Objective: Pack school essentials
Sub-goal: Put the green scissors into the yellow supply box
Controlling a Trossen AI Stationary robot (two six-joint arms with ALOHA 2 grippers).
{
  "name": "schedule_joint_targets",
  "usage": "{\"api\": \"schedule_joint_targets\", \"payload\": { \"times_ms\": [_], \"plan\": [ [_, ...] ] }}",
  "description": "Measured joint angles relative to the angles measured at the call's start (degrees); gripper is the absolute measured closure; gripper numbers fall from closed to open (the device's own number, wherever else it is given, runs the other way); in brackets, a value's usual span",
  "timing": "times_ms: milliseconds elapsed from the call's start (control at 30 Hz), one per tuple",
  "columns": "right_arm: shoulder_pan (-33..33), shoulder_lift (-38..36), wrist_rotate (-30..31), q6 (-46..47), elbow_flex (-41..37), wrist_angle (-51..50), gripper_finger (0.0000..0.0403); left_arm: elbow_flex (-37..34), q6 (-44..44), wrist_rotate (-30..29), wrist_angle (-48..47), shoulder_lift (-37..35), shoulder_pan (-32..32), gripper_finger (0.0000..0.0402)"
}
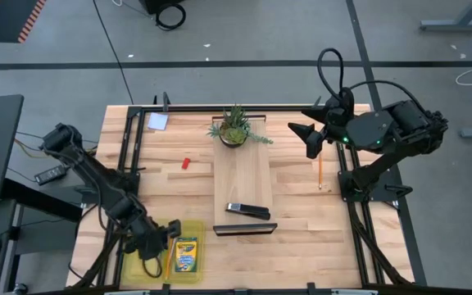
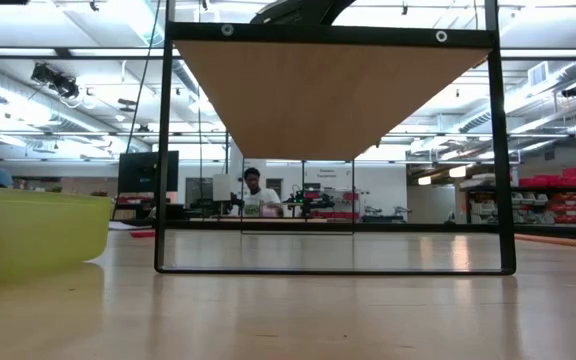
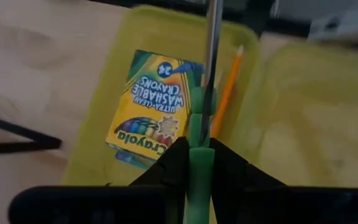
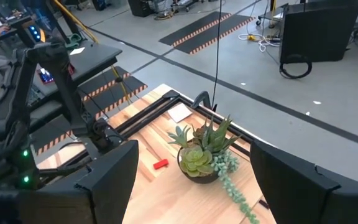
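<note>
My left gripper (image 1: 161, 239) hangs over the yellow tray (image 1: 156, 274) at the table's near left corner, shut on the green-handled scissors (image 3: 199, 134). Their steel blades (image 3: 212, 43) point away from the fingers, out over the tray. In the tray lie the crayon box (image 3: 157, 106), flat on its back, and an orange pencil (image 3: 227, 93) beside it. My right gripper (image 1: 308, 138) waits open, high over the far right. A thin pencil (image 1: 319, 172), a red eraser (image 1: 185, 163) and a pale note pad (image 1: 157, 121) lie on the table. My left gripper pinches the scissors' green handle (image 3: 199, 165) between its two fingers (image 3: 173, 163). The fingers come slanting down from above and lie along the scissors. The scissors are lifted clear above the tray, blades closed and pointing ahead of the fingers.
A wooden board on a black frame (image 1: 242, 180) stands mid-table, with a potted plant (image 1: 234, 127) at its far end. A black stapler-like bar (image 1: 248, 211) and a black strip (image 1: 245, 229) lie at its near end. Bare tabletop lies between tray and board.
</note>
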Motion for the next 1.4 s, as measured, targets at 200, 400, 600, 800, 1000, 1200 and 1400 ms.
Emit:
{"api": "schedule_joint_targets", "payload": {
  "times_ms": [200,400,600,800,1000,1200,1400],
  "plan": [
    [0.0,0.0,0.0,2.2,0.0,0.0,0.0089,0.0,7.0,-9.0,1.1,2.9,-2.4,0.0348],
    [0.0,0.0,0.0,2.7,0.0,0.0,0.0089,0.0,7.8,-9.4,1.0,5.9,-2.4,0.0346],
    [0.0,0.0,0.0,3.3,0.0,0.0,0.0089,0.0,7.8,-9.4,0.9,7.5,-2.5,0.0346],
    [0.0,0.0,0.0,3.5,0.0,0.0,0.0089,0.0,7.7,-8.1,-0.2,7.8,-2.5,0.0341],
    [0.0,0.0,0.0,3.5,0.0,0.0,0.0089,0.0,7.7,-3.1,-1.4,7.8,-2.5,0.0348],
    [0.0,0.0,0.0,3.5,0.0,0.0,0.0089,0.0,7.7,-3.0,-1.4,7.8,-2.4,0.034],
    [0.0,0.0,0.0,3.5,0.0,0.0,0.0089,0.0,7.2,-3.4,-1.7,7.9,-2.3,0.033]
  ]
}}
